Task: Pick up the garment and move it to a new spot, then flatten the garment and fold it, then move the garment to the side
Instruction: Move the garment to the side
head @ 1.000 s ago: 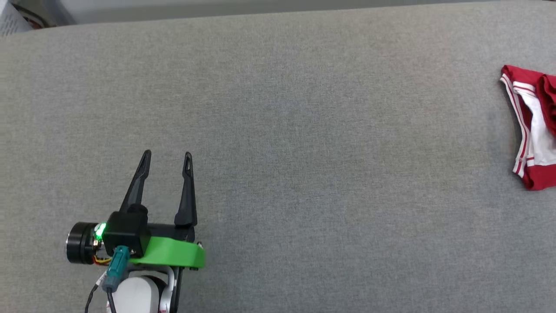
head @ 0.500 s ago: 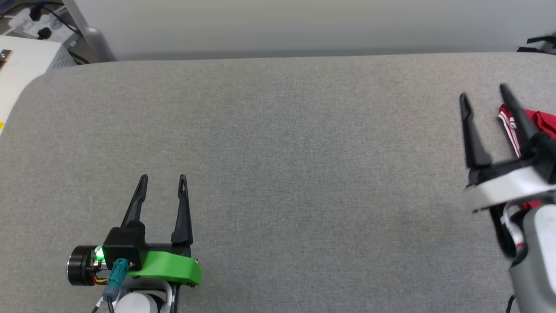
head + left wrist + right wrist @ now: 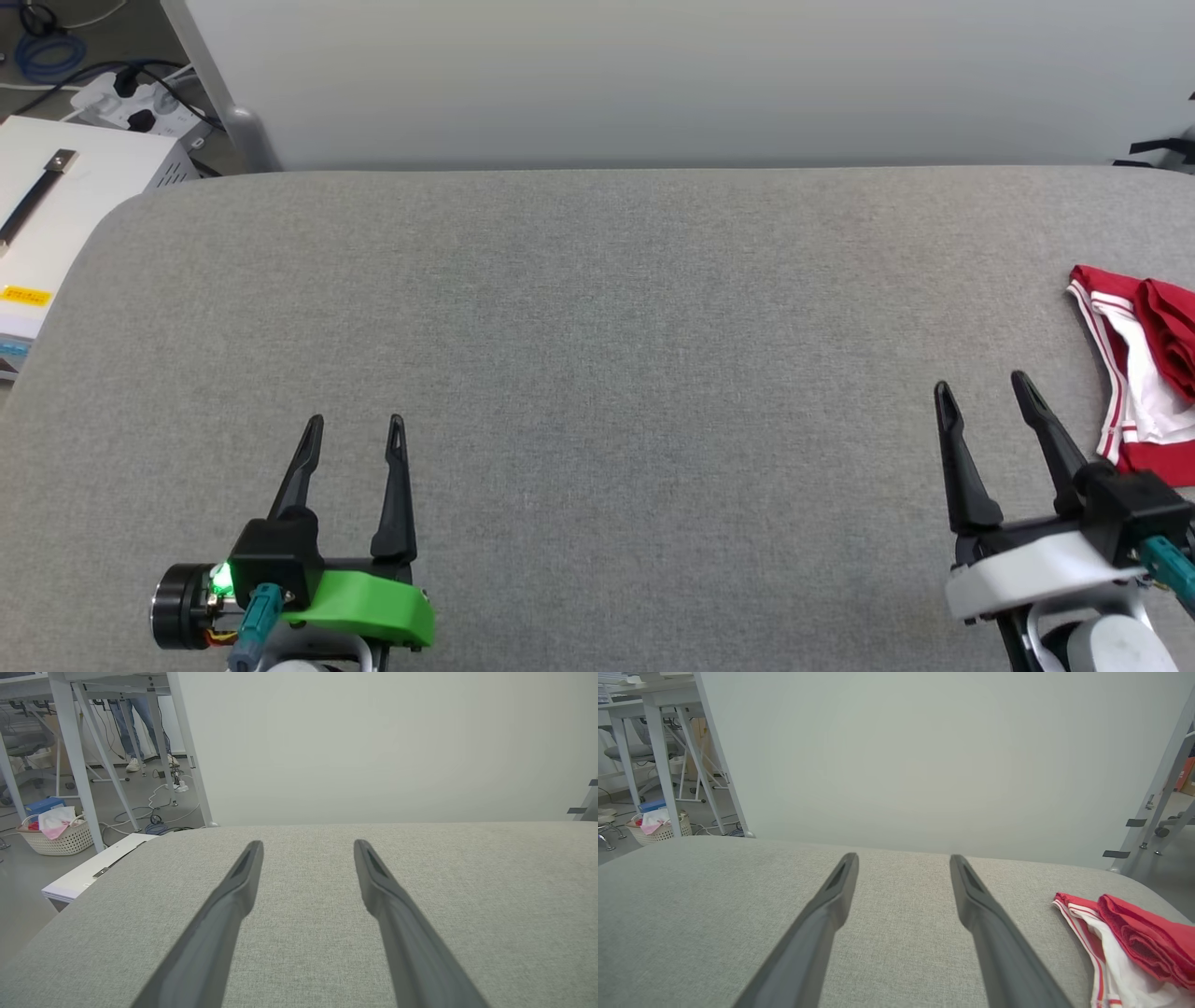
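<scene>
The right gripper [image 3: 981,385] stood at the lower right of the head view with its two dark fingers spread apart and nothing between them. Half a second earlier it had been a blurred shape higher up the right edge, in front of the garment; a second earlier it had not been in that picture at all. Now it was sharp and pointed up the frame, so the arm appeared to have slowed, though it was still moving. In the right wrist view the right gripper [image 3: 903,858] framed bare grey cloth.

The left gripper [image 3: 356,422] was at the lower left, also spread and empty, and the left wrist view showed the left gripper [image 3: 308,845] over bare surface too. Its slide down the head view matched the whole picture's shift: the camera had tilted up, bringing the table [image 3: 597,327]'s far edge, a pale wall panel [image 3: 653,84] and a white box [image 3: 56,205] at the upper left into sight.

The garment [image 3: 1139,373] lay on the table at the far right edge of the head view, cut off by the frame, just beside the right fingers but apart from them. In the lower right of the right wrist view the garment [image 3: 1125,933] showed red cloth doubled over a white part with striped trim; whether folded or merely bunched could not be told.

Neither gripper was touching the garment, and the right arm looked the better placed to reach it.
</scene>
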